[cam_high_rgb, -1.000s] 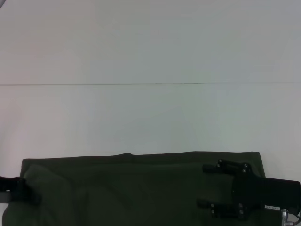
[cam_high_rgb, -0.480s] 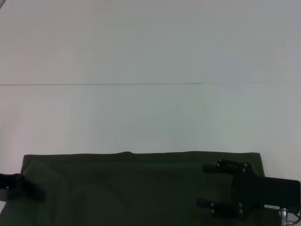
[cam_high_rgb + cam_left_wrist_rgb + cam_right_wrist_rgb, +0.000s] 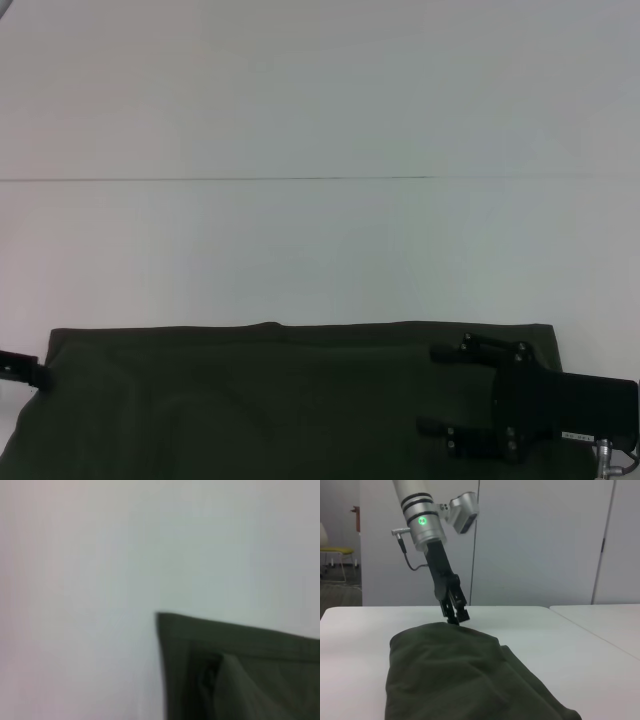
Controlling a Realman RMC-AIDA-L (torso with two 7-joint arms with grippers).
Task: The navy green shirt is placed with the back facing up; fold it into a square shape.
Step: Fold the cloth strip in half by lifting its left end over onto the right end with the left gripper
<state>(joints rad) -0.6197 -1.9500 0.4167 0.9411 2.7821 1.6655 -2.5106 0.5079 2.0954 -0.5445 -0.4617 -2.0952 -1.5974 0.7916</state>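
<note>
The navy green shirt (image 3: 280, 400) lies flat along the near edge of the white table, folded into a long band. My right gripper (image 3: 428, 392) is open over the shirt's right end, its two fingers spread wide and pointing left, with nothing pinched between them. My left gripper (image 3: 22, 369) shows only as a dark tip at the shirt's left edge. In the right wrist view the left gripper (image 3: 456, 614) hangs just over the far end of the shirt (image 3: 455, 670). The left wrist view shows a folded corner of the shirt (image 3: 240, 670) on the bare table.
The white table (image 3: 320, 250) stretches far ahead of the shirt, with a thin seam line (image 3: 220, 180) running across it. In the right wrist view a second white table (image 3: 610, 625) stands beside it, and a yellow chair (image 3: 337, 555) sits in the background.
My left gripper has drawn back to the left, off the shirt's left corner. The raised fold there still stands. The right gripper has stayed where it was.
</note>
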